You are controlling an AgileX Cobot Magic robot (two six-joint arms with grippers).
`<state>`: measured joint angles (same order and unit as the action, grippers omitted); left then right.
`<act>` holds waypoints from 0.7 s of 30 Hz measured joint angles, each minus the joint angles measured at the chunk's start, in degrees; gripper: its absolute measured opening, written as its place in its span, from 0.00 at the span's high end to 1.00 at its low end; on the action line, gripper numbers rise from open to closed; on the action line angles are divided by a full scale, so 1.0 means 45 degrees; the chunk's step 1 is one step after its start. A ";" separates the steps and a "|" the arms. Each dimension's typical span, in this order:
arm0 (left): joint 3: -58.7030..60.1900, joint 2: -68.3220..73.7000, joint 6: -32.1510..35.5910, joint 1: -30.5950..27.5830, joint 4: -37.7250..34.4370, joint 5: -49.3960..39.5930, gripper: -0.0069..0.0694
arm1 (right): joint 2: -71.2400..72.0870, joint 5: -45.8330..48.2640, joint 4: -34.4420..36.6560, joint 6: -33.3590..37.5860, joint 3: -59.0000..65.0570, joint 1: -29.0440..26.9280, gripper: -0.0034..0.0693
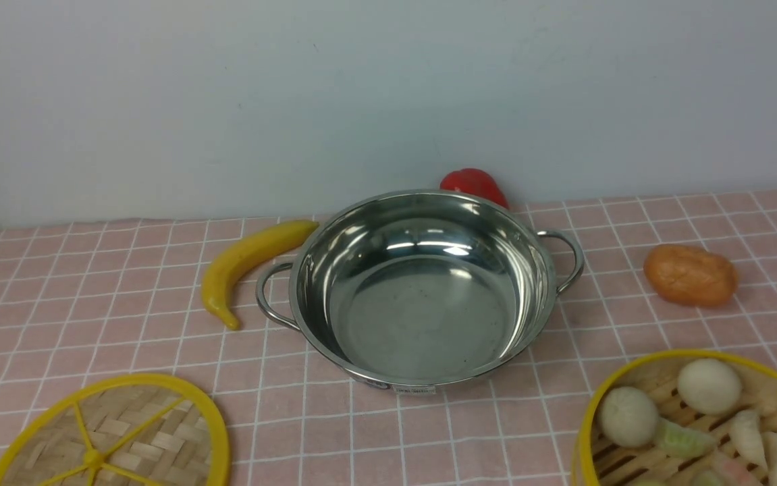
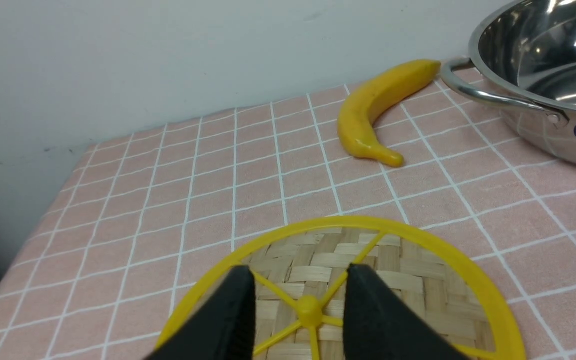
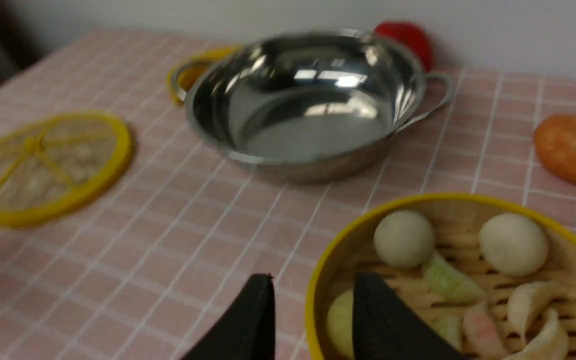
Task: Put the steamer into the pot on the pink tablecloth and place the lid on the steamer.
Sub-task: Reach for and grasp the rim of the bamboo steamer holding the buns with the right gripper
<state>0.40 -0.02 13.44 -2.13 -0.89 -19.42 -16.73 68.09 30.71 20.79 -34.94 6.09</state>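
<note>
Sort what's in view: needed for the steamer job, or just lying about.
For the job:
- steamer with its food
- pot
- lid
- pink tablecloth, under the pot

Lying about:
- banana
- bread roll
- red item

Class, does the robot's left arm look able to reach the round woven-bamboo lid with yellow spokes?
Probably yes: the open left gripper appears near the lid, and nothing visible lies on it or blocks it.

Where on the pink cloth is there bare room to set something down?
Bare cloth lies between the lid and steamer, nearer than the pot, and left of the banana. It is crowded behind the pot, by the red item.
</note>
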 joint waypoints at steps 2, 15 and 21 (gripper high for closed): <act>0.0000 0.0000 0.0000 0.0000 0.0000 0.0000 0.59 | -0.1114 0.0357 -0.0010 0.1311 -0.0153 0.0000 0.62; 0.0000 0.0000 0.0000 0.0000 0.0000 0.0000 0.59 | -0.6677 0.0480 -0.3431 0.2718 -0.0264 0.2498 0.59; 0.0000 0.0000 0.0000 0.0000 0.0000 0.0000 0.59 | -0.7927 0.0492 -0.5480 0.2294 -0.0264 0.5314 0.54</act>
<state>0.40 -0.02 13.44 -2.13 -0.89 -19.42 -52.40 70.30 6.05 31.12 -36.12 30.01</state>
